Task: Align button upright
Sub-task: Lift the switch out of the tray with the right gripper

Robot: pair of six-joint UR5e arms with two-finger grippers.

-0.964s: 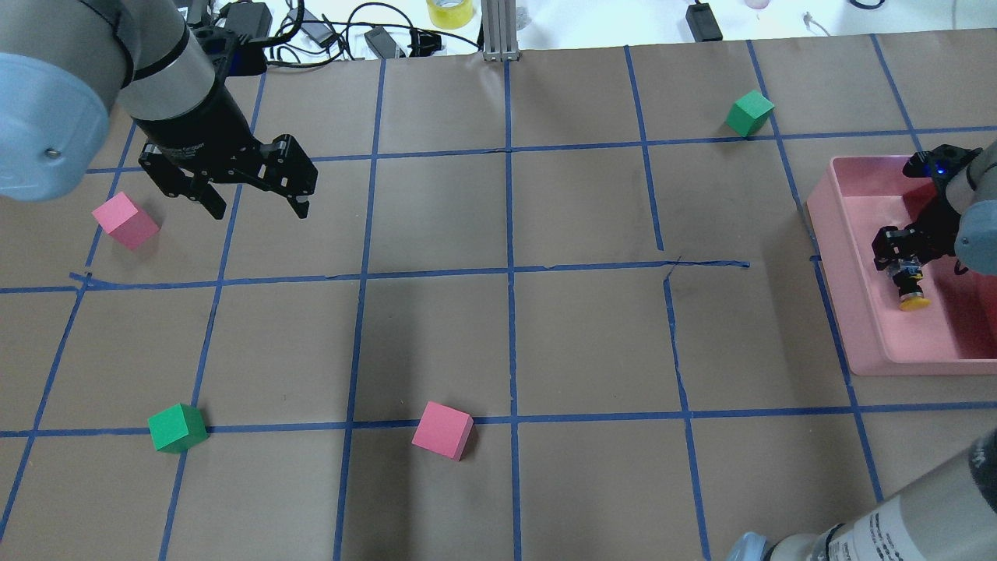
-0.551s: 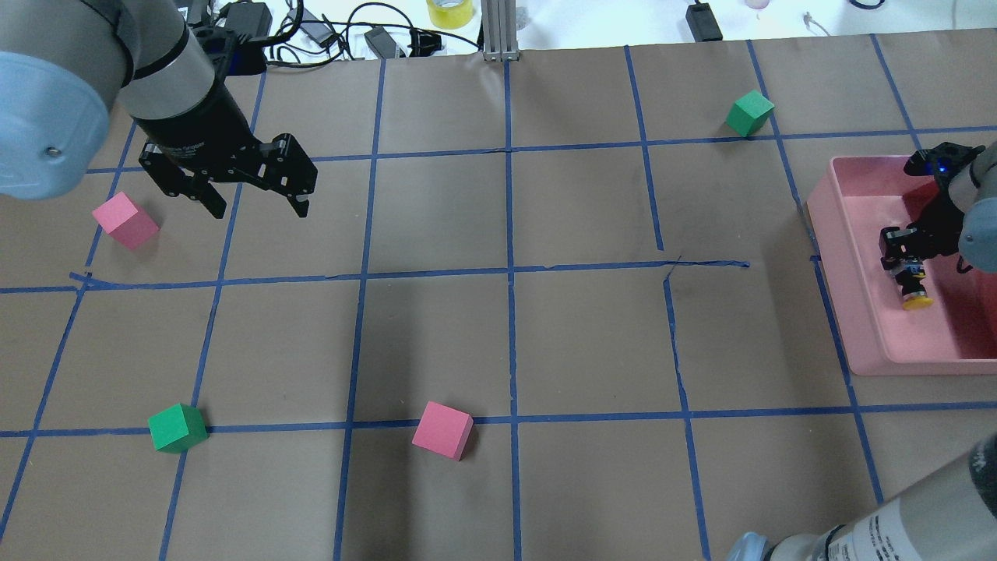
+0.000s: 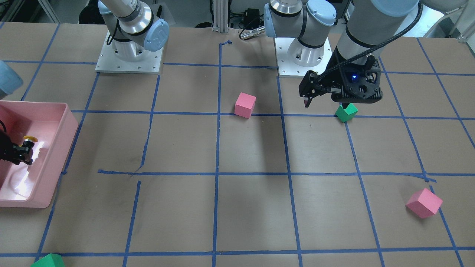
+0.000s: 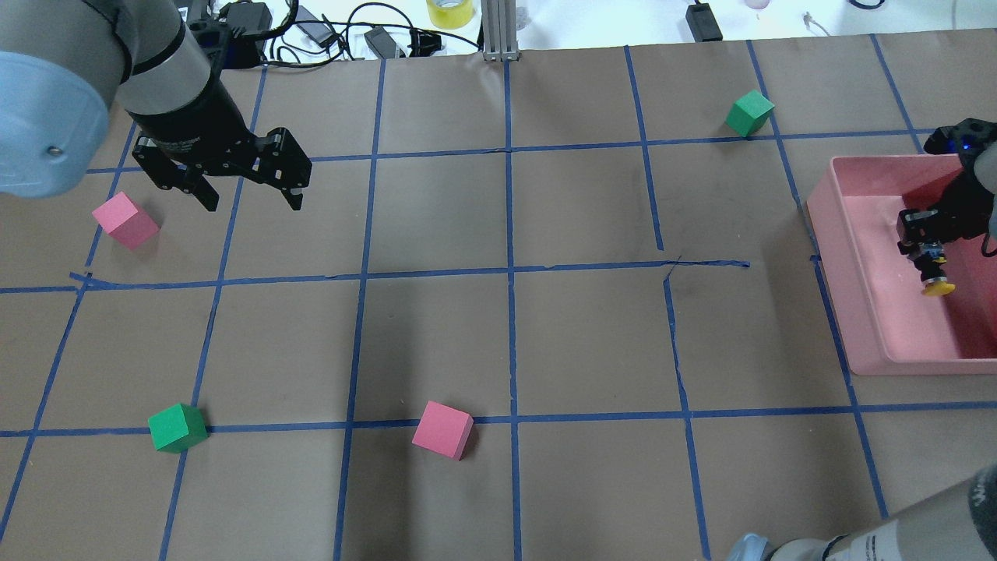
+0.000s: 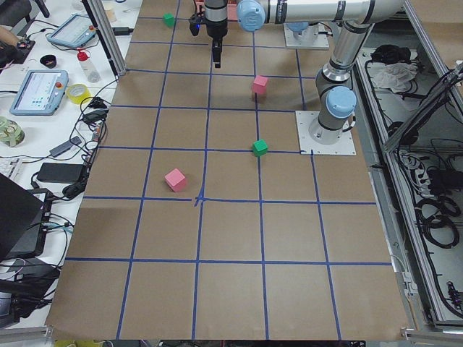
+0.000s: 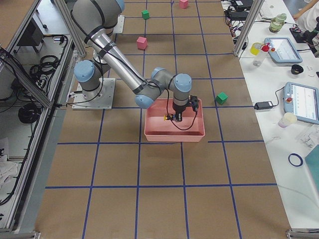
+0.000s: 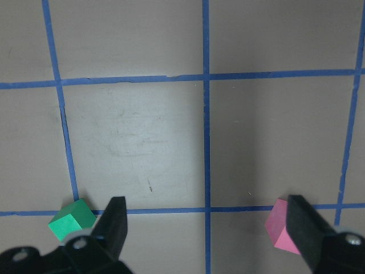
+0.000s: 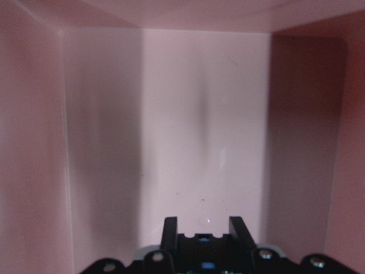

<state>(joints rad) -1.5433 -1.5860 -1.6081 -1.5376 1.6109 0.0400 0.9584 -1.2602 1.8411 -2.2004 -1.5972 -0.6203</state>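
Observation:
The button (image 4: 932,273) has a yellow cap, a black collar and a grey base. My right gripper (image 4: 921,238) is shut on its base and holds it inside the pink bin (image 4: 845,257). The yellow cap sticks out of the fingers toward the robot's side. In the front view the button (image 3: 29,141) shows beside my right gripper (image 3: 16,152) at the left edge. The right wrist view shows only the two fingers (image 8: 169,227) closed on the base, with the bin floor beyond. My left gripper (image 4: 248,196) is open and empty, above the table at far left.
A pink cube (image 4: 125,220) lies left of my left gripper. A green cube (image 4: 177,427) and a second pink cube (image 4: 442,430) lie at the near side. Another green cube (image 4: 749,112) sits far right. Cables and a tape roll (image 4: 450,11) lie past the far edge.
My right gripper has moved up in the bin with the button, which now hangs less slanted. My left gripper has shifted slightly left and back, still open.

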